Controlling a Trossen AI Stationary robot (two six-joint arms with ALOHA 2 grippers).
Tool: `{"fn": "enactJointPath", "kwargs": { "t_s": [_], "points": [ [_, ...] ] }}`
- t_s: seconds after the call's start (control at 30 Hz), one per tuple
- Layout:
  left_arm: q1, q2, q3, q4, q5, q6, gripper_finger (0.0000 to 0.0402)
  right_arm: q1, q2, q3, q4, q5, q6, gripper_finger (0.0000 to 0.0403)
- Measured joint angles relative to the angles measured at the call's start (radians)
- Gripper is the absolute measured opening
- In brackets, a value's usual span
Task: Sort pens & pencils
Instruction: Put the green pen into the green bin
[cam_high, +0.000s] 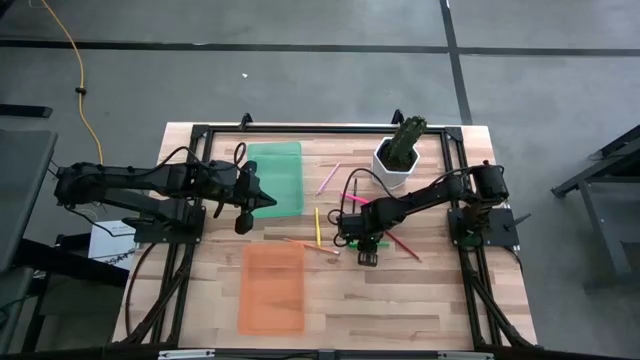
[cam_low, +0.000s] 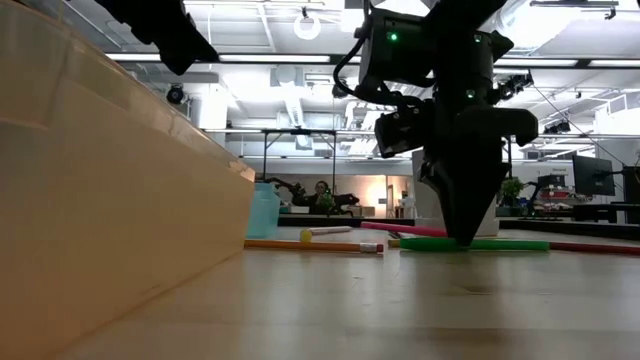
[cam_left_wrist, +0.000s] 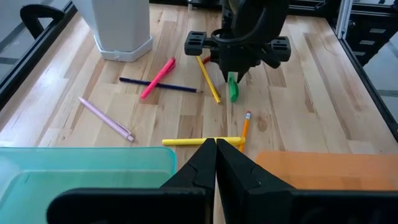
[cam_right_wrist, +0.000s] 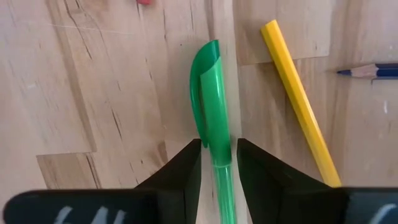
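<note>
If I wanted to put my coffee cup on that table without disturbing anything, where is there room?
Bare wood lies along the near edge, right of the orange tray, and in the far left corner beside the green tray. The middle is crowded: pens and pencils lie scattered between the trays and the white pot, where the right tool straddles a green pen.

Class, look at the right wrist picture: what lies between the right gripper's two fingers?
The green pen lies between them, running lengthwise through the gap of the right gripper, with a finger on each side. The right wrist view shows this.
</note>
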Motion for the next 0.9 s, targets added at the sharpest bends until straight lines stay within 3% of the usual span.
{"fn": "enactJointPath", "kwargs": {
  "t_s": [0.9],
  "points": [
    [0.000,0.000,0.000,0.000,0.000,0.000,0.0001,-0.003,0.021,0.003,0.005,-0.032,0.012,0.0087]
  ]
}}
